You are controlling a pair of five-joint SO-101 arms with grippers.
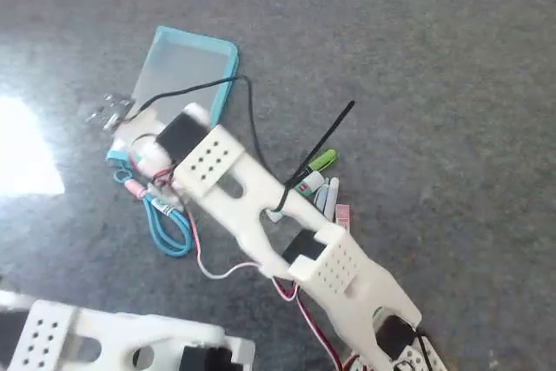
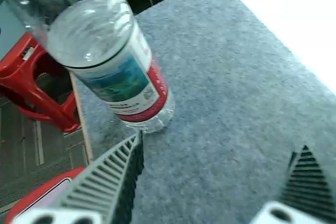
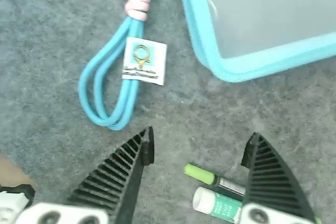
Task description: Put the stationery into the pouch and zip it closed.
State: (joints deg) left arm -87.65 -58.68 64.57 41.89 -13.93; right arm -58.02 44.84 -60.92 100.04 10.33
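Right gripper [image 3: 202,135], jaws spread, hangs by the turquoise cord, pouch [image 3: 273,62] beyond.

Grey felt surface [image 1: 452,84]: bears everything listed.
Clear flat plastic pouch with turquoise edging [image 1: 184,62]: far left.
Turquoise looped cord with pink bead [image 1: 169,228]: in front of the pouch, just beside its near end.
Cluster of green and white marker pens [image 1: 326,188]: right of the cord, near the middle.
Clear labelled plastic bottle [image 2: 113,61]: standing near the surface's edge; red stool [image 2: 31,87] on the floor beyond.
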